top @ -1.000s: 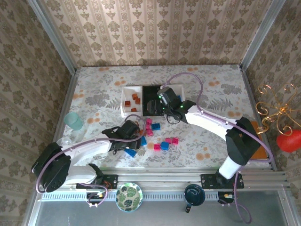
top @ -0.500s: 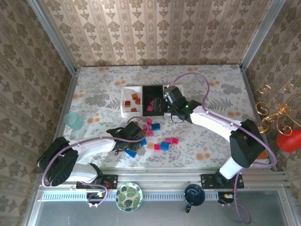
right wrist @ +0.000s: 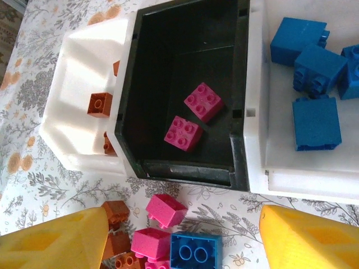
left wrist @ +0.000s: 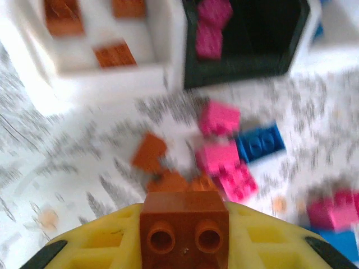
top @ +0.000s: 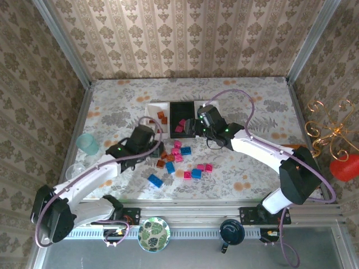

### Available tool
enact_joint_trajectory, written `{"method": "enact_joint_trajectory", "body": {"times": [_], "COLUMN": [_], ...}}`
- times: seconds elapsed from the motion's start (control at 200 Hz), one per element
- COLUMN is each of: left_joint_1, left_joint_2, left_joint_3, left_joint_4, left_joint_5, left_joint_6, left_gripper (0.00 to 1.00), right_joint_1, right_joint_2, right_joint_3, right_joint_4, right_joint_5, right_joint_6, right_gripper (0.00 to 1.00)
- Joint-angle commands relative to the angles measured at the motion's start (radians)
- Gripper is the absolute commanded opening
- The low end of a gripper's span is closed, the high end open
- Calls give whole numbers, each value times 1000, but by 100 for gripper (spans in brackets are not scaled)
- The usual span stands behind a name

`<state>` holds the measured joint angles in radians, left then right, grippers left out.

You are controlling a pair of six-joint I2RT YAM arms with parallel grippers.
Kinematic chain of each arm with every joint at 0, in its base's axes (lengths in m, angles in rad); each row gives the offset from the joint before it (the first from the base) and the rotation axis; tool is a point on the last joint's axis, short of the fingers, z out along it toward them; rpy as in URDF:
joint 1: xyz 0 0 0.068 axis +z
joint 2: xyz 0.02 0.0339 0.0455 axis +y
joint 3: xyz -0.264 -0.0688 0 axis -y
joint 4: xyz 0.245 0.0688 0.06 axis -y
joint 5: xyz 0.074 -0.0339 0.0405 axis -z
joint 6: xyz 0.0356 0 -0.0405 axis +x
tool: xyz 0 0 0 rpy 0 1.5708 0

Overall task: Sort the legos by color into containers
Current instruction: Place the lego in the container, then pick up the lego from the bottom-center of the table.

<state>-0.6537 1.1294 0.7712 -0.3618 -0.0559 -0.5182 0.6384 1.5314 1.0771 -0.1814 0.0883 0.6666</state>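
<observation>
left gripper (left wrist: 184,246) is clamped on one orange-brown brick (left wrist: 184,221) at bottom centre of the left wrist frame, studs toward the camera; past it, loose legos (left wrist: 224,151) in pink, blue and orange-brown scatter mid-frame on the floral table (left wrist: 84,168). right gripper (right wrist: 185,221) gapes wide with nothing between its yellow fingers (right wrist: 56,241), which sit in the bottom corners of the right wrist frame over more loose bricks. farther up, containers (right wrist: 257,112) in a row: left white tray (right wrist: 73,140) has orange-brown, black middle tray (right wrist: 128,126) two pink, right white tray (right wrist: 303,176) blue.
</observation>
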Motion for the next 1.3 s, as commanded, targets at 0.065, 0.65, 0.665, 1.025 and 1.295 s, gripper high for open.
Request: {"method": "enact_joint_trajectory", "body": {"times": [0.065,0.65,0.665,1.025,1.295], "left_joint_1": [119,252,250,173,131], "left_joint_2": [160,552,544,20,-355], "left_joint_3": [122,449,449,228,70], "left_joint_4": [129,153,151,114,-85], "left_joint_5": [9,107,107,95,-30], "left_joint_6": [56,49,51,24,38], "left_gripper": [34,68,68,83,88], "right_joint_1": [0,138,148,406,506], "right_joint_2": [-64,-148,-148,190,399], "right_joint_3": [-63,-186,-182,109,276], "right_joint_4": [10,91,90,-88,-198], "right_joint_5": [-19,-167,-171,-171,-93], "right_joint_6": [34,-41,-50,-285,-371], "right_gripper": [73,75,75,76,74]}}
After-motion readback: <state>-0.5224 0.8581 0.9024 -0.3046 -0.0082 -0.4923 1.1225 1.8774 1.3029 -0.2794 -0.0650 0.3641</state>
